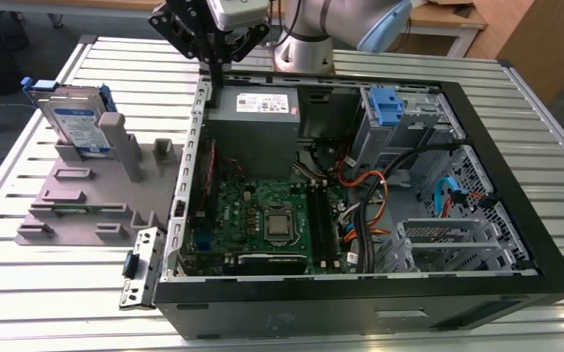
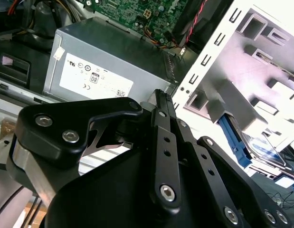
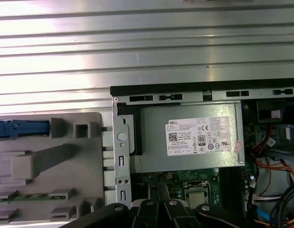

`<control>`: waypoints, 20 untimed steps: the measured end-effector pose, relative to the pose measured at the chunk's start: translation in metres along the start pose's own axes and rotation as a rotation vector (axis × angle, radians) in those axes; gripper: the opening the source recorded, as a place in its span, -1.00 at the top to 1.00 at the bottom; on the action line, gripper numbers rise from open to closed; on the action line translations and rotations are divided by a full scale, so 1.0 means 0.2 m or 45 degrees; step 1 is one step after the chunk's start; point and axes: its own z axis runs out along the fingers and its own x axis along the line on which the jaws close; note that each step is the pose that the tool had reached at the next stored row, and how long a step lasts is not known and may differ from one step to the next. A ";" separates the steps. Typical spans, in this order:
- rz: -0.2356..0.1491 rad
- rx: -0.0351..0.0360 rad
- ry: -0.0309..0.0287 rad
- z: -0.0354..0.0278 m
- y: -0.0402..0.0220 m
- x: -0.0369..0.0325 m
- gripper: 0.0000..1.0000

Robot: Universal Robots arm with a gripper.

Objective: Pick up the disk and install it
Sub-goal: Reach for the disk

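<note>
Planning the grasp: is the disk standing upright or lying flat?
Upright. The disk stands on edge in the grey fixture beside the computer case.

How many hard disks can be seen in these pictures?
1. The disk stands upright in the grey holder, to the exterior view's left of the open computer case. Others may be hidden inside the case's bays.

This looks like a robot lab or workshop. A big metal table with long ribs holds an open computer case with its green board and wires showing. A robot arm stands on the far side of the table. On the exterior view's left sits a grey holder for parts. A wooden desk stands far behind it.
</note>
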 end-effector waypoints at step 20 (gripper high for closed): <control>0.000 0.0000 0.0001 -0.002 -0.008 0.099 0.79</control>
